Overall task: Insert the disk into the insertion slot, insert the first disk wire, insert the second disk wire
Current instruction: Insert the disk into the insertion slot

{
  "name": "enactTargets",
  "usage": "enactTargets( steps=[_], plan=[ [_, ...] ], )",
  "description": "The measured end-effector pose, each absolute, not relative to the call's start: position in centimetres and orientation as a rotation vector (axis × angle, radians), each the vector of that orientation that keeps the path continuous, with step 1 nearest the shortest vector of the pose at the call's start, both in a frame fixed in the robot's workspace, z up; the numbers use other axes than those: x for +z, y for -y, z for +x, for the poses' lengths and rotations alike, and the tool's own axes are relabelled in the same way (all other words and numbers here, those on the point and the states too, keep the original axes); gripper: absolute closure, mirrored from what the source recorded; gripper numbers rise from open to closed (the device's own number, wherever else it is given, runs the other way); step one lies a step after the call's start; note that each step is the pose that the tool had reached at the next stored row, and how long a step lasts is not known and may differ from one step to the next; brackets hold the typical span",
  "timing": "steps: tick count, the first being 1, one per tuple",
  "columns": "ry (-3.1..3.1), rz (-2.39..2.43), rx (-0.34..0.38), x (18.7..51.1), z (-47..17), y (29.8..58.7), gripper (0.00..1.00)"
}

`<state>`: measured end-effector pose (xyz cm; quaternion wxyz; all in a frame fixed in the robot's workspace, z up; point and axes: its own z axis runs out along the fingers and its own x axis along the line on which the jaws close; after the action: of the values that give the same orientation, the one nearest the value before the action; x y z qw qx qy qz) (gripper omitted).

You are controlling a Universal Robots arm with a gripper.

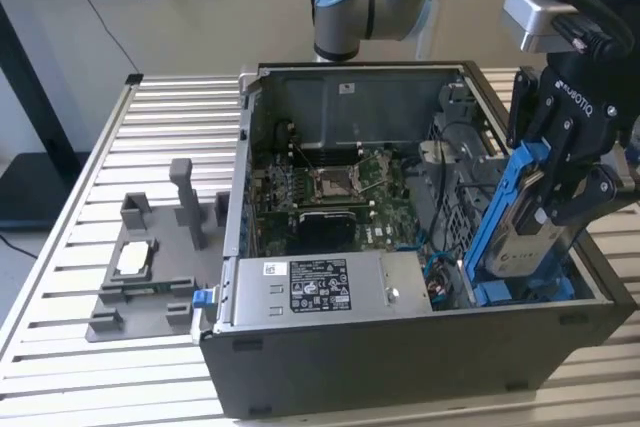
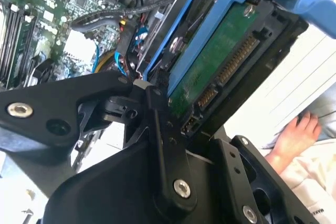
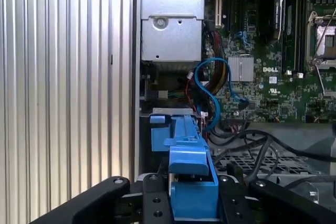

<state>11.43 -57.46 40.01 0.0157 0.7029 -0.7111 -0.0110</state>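
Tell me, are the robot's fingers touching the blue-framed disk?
Touching. In the first wrist view the fingers press against both sides of the disk, gripping its blue frame between them.

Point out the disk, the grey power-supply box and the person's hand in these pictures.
The disk (image 1: 510, 215): exterior view, on its blue carrier frame.
The power-supply box (image 1: 320, 287): exterior view, on its top label.
The hand (image 2: 295, 134): second wrist view, on the middle of the hand.

Arm (image 1: 350, 2) overhead, jaws tilted, clamped on disk (image 1: 520, 247).
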Motion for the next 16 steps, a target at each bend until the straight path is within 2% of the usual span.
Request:
enactTargets(
  steps=[16],
  plan=[
    [2.214,2.190,-0.040,38.2,11.4,57.4,0.67]
  ],
)
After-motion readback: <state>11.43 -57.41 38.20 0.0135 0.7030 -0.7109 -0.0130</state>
